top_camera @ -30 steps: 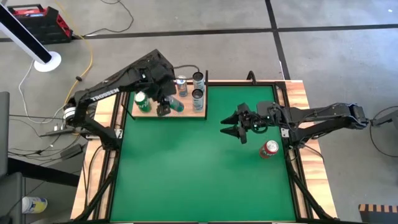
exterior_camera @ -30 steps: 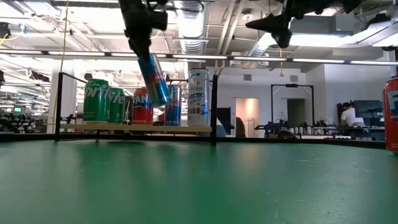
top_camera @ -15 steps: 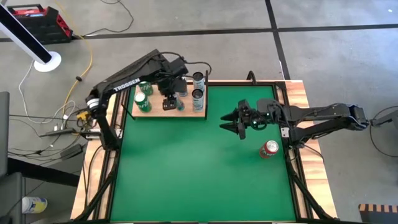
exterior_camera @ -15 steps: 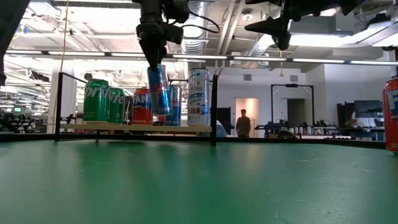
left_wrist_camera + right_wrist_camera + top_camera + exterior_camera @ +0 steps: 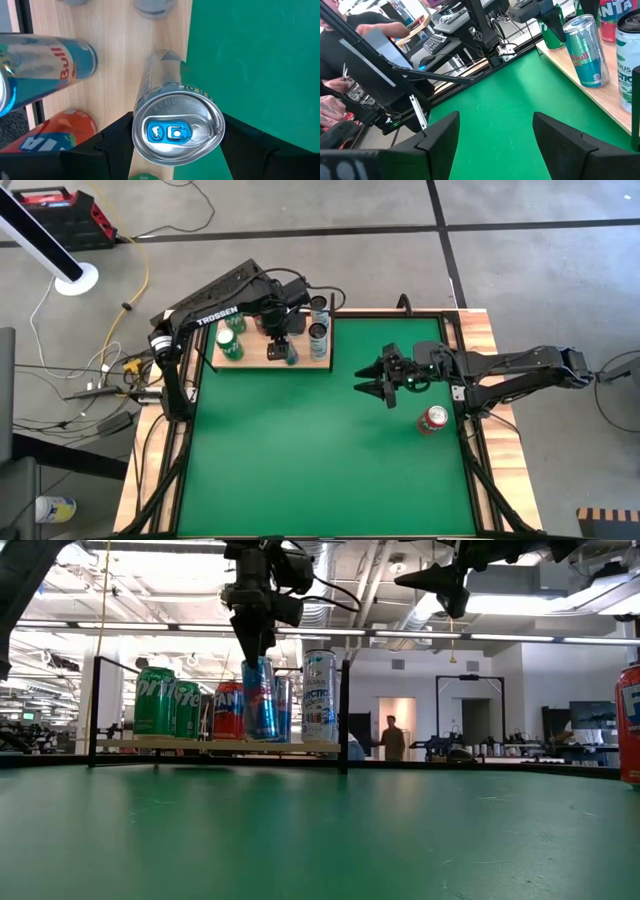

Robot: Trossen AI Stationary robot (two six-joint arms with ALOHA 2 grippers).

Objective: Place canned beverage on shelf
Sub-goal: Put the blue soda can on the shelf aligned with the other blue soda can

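My left gripper [image 5: 279,340] is over the pale wooden shelf [image 5: 256,361] at the mat's far left and is shut on a slim blue and silver can [image 5: 258,700]. The can stands upright at the shelf's near edge [image 5: 170,90]. Its base is at the board [image 5: 594,81], but I cannot tell whether it rests there. Green, red, blue and tall white cans [image 5: 318,695] stand on the shelf. My right gripper [image 5: 372,382] hangs open and empty above the mat's right half. A red can [image 5: 432,420] stands on the mat near it. My left gripper pinches the can's upper end, just below the top rim [image 5: 139,131], between its two fingers [image 5: 112,145], one on each side. The fingers come from above, pointing down. The can hangs upright below them, its base at the shelf board.
The shelf has a thin dark frame with upright posts [image 5: 343,710]. Another blue can [image 5: 55,55] and a red can [image 5: 55,135] stand close beside the held can. Open green mat [image 5: 300,450] lies in front of the shelf. A person [image 5: 391,738] stands in the room behind.
My left gripper has gone down and a little toward the table's right edge over the shelf. The blue can, tilted and well above the board a second ago, now stands upright with its base down at the shelf.
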